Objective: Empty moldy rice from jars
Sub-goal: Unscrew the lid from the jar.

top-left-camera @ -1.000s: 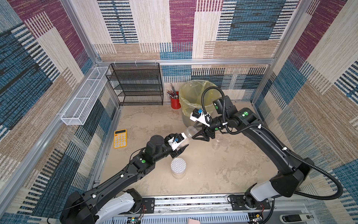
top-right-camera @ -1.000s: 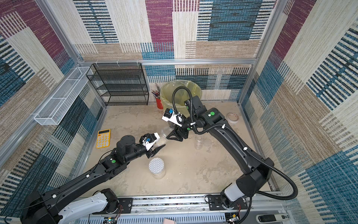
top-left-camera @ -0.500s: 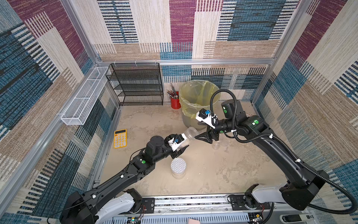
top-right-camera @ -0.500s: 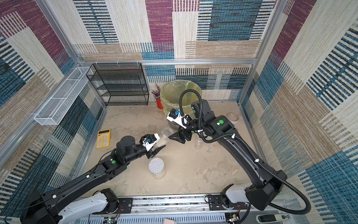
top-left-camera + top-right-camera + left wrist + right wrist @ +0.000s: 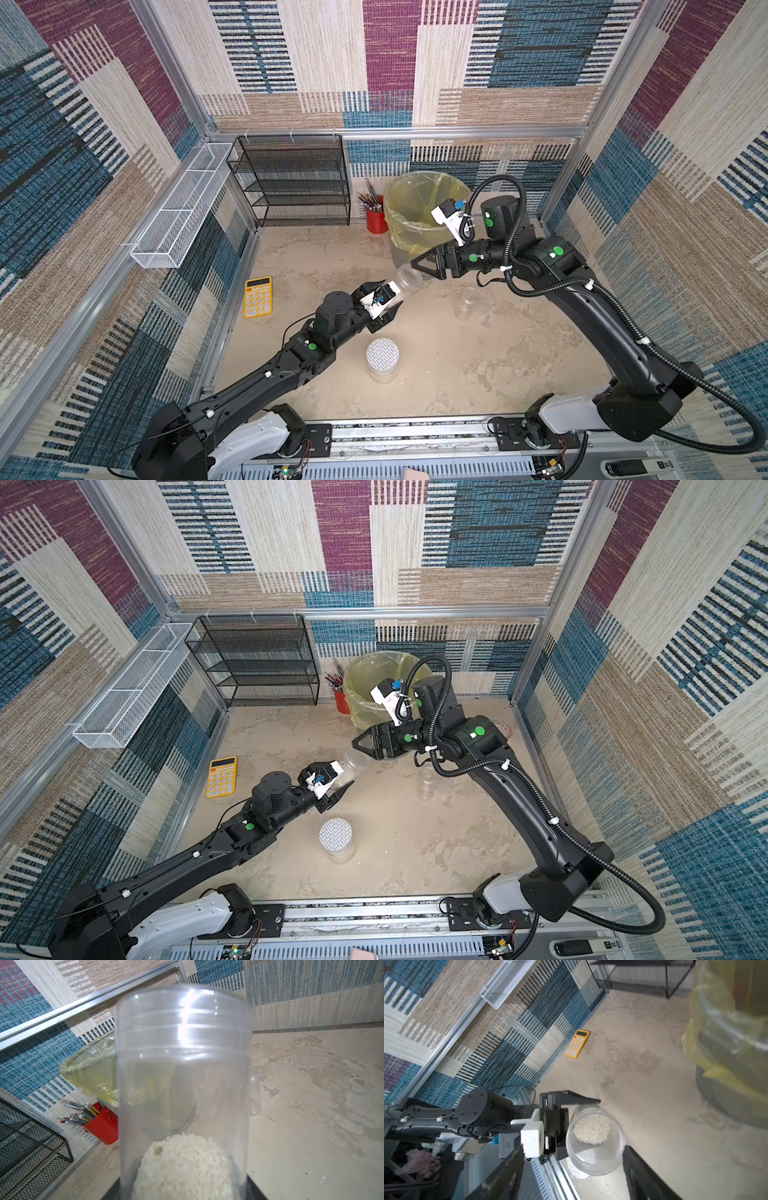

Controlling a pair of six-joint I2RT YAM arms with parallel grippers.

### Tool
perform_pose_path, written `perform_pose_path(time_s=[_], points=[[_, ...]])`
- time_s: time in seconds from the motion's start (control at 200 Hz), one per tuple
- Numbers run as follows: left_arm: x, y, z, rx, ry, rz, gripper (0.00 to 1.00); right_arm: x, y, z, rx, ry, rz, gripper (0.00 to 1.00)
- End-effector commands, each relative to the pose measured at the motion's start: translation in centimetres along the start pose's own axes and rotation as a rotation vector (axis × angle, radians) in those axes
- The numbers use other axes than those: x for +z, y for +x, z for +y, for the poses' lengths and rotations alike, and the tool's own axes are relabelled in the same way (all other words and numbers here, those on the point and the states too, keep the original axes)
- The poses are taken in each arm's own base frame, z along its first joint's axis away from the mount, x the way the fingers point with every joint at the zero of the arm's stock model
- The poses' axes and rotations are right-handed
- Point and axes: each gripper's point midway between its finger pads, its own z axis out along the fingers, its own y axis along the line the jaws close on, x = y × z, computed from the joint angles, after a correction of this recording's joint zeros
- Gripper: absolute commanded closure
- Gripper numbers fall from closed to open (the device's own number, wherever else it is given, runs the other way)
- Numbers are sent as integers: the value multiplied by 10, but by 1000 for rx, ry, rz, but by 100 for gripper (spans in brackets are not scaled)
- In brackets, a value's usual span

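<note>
Left claw (image 5: 392,297) clenches a lidless jar (image 5: 409,279) of moldy rice (image 5: 591,1129); right claw (image 5: 416,266) gapes beside its mouth.

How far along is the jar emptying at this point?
Done, apparently: one clear jar stands open, looking empty, its lid beside it. In hand: the left gripper holds a tilted jar with rice inside; the open right gripper sits at its mouth, and I cannot tell whether its clear lid is off. Left: tipping that rice into the yellow-bagged bin, then the grid-lidded jar, still closed.
</note>
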Motion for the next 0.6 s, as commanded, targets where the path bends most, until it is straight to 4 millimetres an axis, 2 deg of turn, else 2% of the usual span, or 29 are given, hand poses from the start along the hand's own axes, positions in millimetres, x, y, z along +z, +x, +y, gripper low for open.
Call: perform_pose_path(time_s=[0.0,0.245,0.596], points=[[3,-14,11,42,-56,-56,84,4,6,-10,237,37,14,22],[11,-8,9,66,-52,-36,84,25,13,-35,325,119,80,22],[14,-6,8,61,-46,-32,84,39,13,-49,316,175,136,19]])
